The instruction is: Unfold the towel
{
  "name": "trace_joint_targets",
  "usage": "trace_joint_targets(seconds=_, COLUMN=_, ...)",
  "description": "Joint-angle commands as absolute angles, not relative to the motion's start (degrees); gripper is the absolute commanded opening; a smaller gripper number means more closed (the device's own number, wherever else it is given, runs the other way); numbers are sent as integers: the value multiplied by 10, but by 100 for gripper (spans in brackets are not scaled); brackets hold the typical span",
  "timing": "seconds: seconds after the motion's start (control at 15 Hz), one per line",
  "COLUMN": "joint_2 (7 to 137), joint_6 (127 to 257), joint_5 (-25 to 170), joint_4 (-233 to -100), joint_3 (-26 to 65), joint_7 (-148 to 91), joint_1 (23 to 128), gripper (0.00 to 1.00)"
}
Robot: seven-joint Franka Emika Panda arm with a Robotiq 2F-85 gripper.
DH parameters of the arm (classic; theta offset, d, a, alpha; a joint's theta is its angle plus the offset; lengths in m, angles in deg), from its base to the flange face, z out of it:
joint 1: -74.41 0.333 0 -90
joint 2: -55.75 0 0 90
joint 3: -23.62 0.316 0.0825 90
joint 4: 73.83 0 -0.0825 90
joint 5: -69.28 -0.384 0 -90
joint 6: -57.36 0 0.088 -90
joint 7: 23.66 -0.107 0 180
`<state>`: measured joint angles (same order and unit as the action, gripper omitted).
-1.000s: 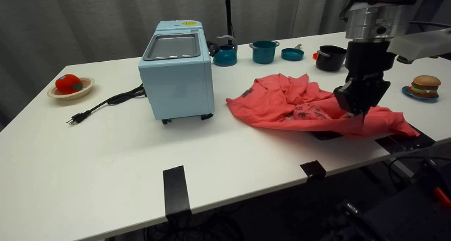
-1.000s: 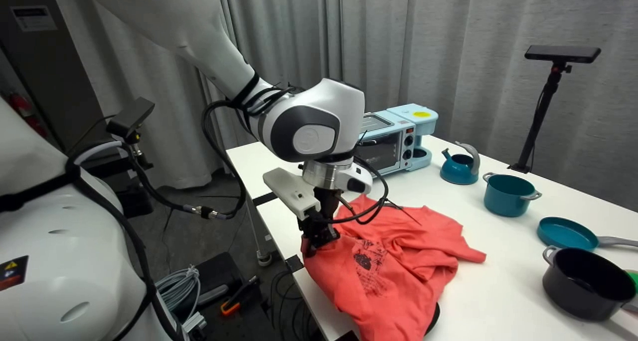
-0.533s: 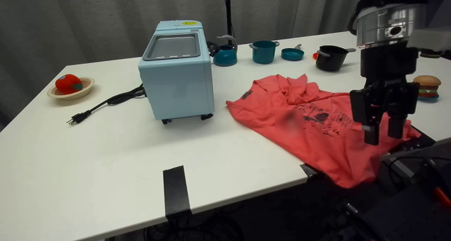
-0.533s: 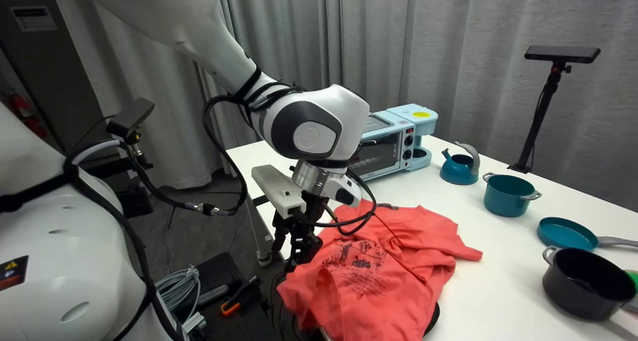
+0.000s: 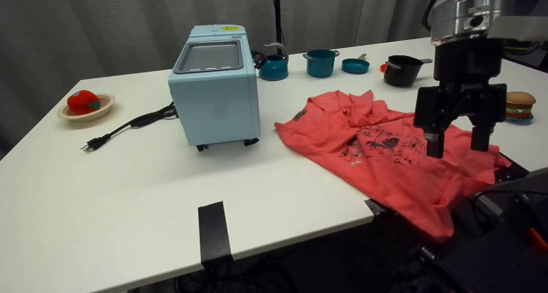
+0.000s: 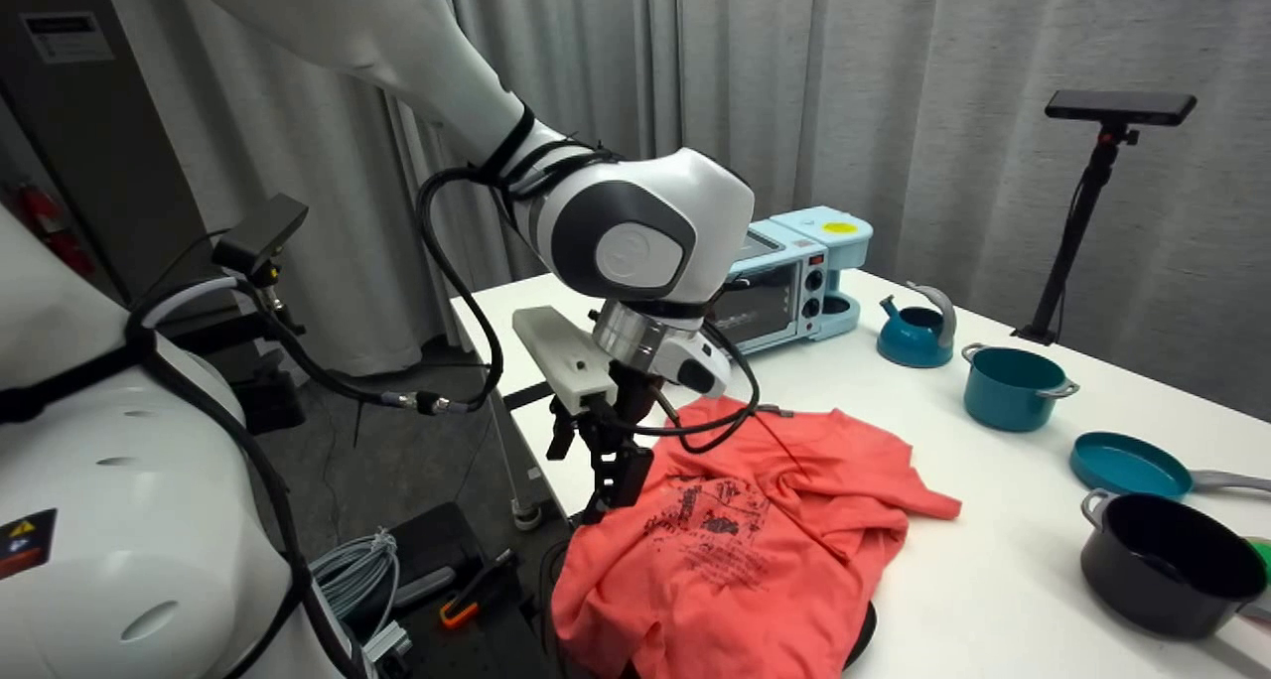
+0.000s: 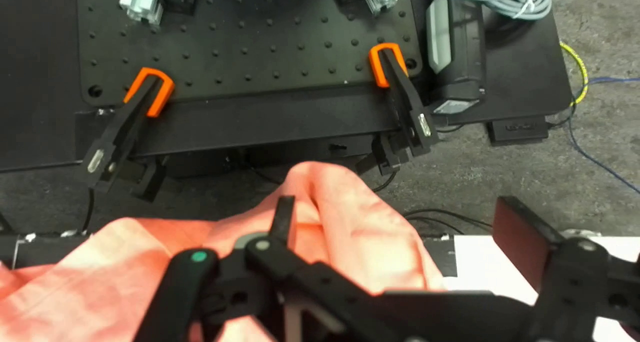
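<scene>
T-shirt (image 5: 372,168), one: coral red, dark print upward, creased, bunched toward its far side; spread on the white table (image 5: 141,211) and, as I see it in an exterior view, to the right of a pale blue toaster oven (image 5: 218,104), one corner hanging past the near edge. Gripper (image 5: 457,146), one: black, fingers (image 7: 522,239) set wide apart, held over the T-shirt's right part; whether a tip touches it I cannot tell. Dark rounded rim (image 6: 863,637): showing from beneath the T-shirt, the rest covered. Far row, left to right: teal kettle (image 5: 274,69), teal pot (image 5: 320,66), teal pan (image 5: 355,67), black pot (image 5: 401,73). Left: bowl (image 5: 87,117) holding a red tomato-like item (image 5: 81,102). Right: burger (image 5: 520,101) on a blue plate (image 5: 527,118).
</scene>
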<state>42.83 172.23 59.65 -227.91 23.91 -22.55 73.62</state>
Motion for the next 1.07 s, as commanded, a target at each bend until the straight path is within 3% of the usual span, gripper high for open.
trace_joint_targets(seconds=0.0, joint_2=396, joint_6=1763, joint_5=607, joint_4=-2265, joint_3=238, joint_7=-224, joint_1=740, gripper=100)
trace_joint_targets(seconds=0.53, joint_2=377, joint_6=1880, joint_5=630, joint_4=-2221, joint_3=240, joint_7=-226, joint_1=741, gripper=100)
trace_joint_targets(seconds=1.0, joint_2=350, joint_6=1907, joint_5=652, joint_4=-2180, joint_3=241, joint_7=-229, joint_1=740, gripper=100)
